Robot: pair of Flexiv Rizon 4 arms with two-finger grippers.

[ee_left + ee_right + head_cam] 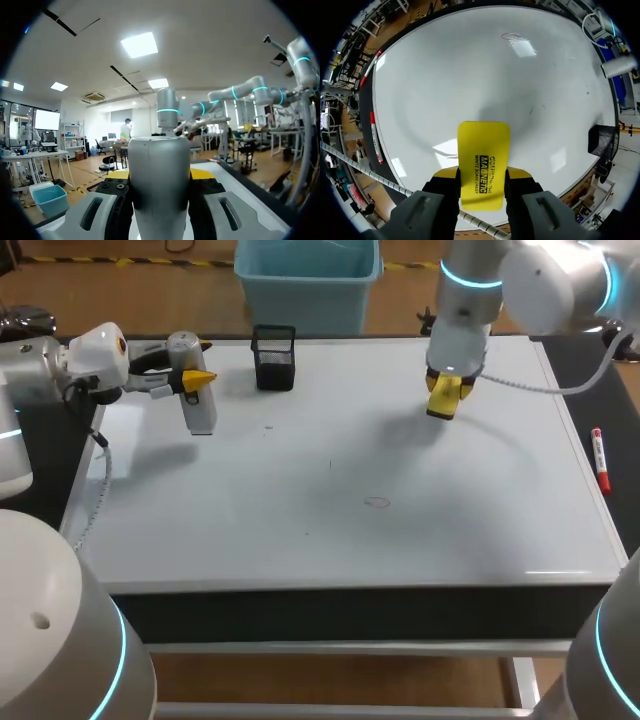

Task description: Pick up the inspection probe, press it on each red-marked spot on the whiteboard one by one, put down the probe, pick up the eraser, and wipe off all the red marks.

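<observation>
Our L end effector (196,379) pinches probe (201,415) over whiteboard (330,470) rear-left, near mesh basket (274,358); R end effector (446,390) clamps yellow eraser (484,150) above rear-right; we note faint red ring (376,502) approx mid-board

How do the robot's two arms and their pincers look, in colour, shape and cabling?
The left arm and right arm are rounded white-grey links with glowing cyan rings at the joints. The left pincer and right pincer have grey bodies, black inner parts and yellow tips. A pale ribbed cable trails from each wrist.
</observation>
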